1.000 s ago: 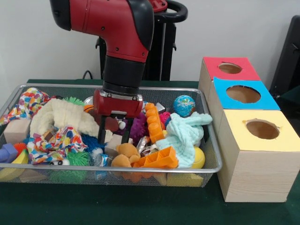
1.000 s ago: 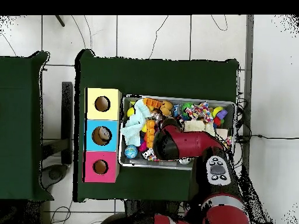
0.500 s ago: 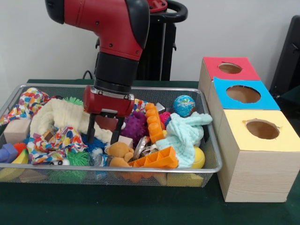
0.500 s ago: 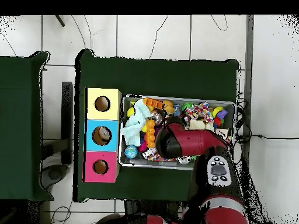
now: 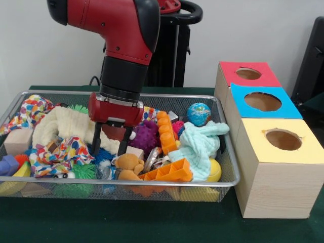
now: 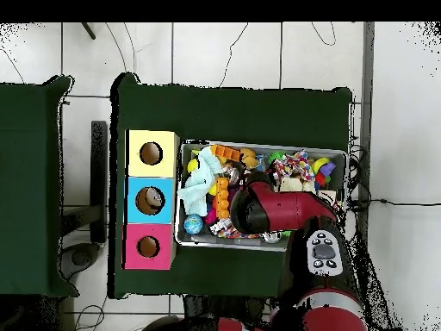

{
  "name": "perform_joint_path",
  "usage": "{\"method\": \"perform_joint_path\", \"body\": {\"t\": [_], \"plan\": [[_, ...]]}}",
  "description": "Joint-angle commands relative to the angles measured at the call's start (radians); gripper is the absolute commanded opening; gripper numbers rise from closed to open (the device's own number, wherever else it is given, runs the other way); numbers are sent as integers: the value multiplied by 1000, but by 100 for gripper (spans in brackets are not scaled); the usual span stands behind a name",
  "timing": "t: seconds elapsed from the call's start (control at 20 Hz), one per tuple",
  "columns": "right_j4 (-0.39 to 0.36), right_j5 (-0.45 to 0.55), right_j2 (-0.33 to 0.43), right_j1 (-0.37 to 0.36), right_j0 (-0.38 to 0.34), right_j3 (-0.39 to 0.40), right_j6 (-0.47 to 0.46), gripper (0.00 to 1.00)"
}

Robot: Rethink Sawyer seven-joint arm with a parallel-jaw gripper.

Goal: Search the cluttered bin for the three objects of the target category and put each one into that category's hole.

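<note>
My gripper (image 5: pixel 109 148) hangs open low in the wire mesh bin (image 5: pixel 229 167), left of centre. Its fingers (image 5: pixel 95 144) straddle the edge of a cream cloth (image 5: pixel 68 125), above a blue spiky toy (image 5: pixel 104 154), and hold nothing. A purple spiky ball (image 5: pixel 147 135) lies just right of the gripper. In front of it sits a tan teddy bear (image 5: pixel 129 166). Three boxes with round holes stand beside the bin: red (image 5: pixel 248 74), blue (image 5: pixel 262 102), yellow (image 5: pixel 283 139). From overhead the arm (image 6: pixel 276 211) covers the gripper, with the boxes (image 6: pixel 151 200) left of the bin (image 6: pixel 179 226).
The bin also holds orange toy bricks (image 5: pixel 169 172), a globe ball (image 5: pixel 199 114), a mint cloth (image 5: pixel 197 144), a yellow ball (image 5: pixel 215 171), spotted cloths (image 5: pixel 30 111), a wooden block (image 5: pixel 17 140) and green spiky balls (image 5: pixel 76 172). The bin's right wall stands close to the yellow box.
My gripper has shifted left across the bin and stayed open. The teddy bear now lies a little further left and the purple spiky ball is uncovered.
</note>
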Motion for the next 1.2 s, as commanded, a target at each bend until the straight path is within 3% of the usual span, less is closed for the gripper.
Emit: {"method": "perform_joint_path", "body": {"t": [0.05, 0.4, 0.7, 1.0, 1.2], "plan": [[-12, 64, 61, 28, -30, -51, 68, 100], [-22, 81, 70, 28, -34, -60, 47, 100], [-52, 185, 128, 30, -73, -47, -52, 100], [-50, 186, 115, 52, -57, -74, -26, 100], [-40, 188, 158, 66, -85, -49, -21, 100]]}}
